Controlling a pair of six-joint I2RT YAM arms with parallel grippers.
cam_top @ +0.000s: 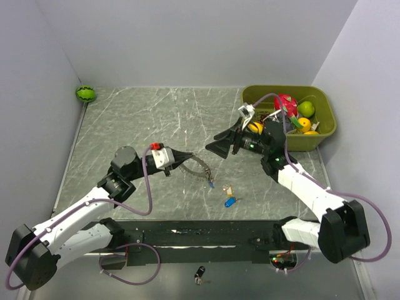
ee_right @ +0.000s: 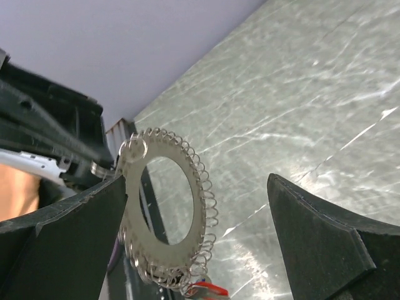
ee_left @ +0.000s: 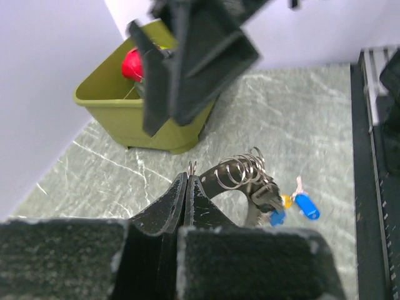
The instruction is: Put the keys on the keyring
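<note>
Left fingers (ee_left: 187, 182) pinched shut on the rim of the keyring (ee_right: 201, 187); ring held upright, clear of the tabletop (cam_top: 137, 119), near its middle; red-headed key (ee_right: 206, 288) hanging at the ring's lower edge. Right fingers (ee_right: 325, 237) spread wide, one on each side of the ring, not touching it. Blue key (cam_top: 230, 202) and tan key (cam_top: 227, 189) loose on the tabletop, just beside each other, below the ring.

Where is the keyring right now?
In the top view the keyring is mid-table, pinched in the left fingers, with the loose keys lying just to its right.
</note>
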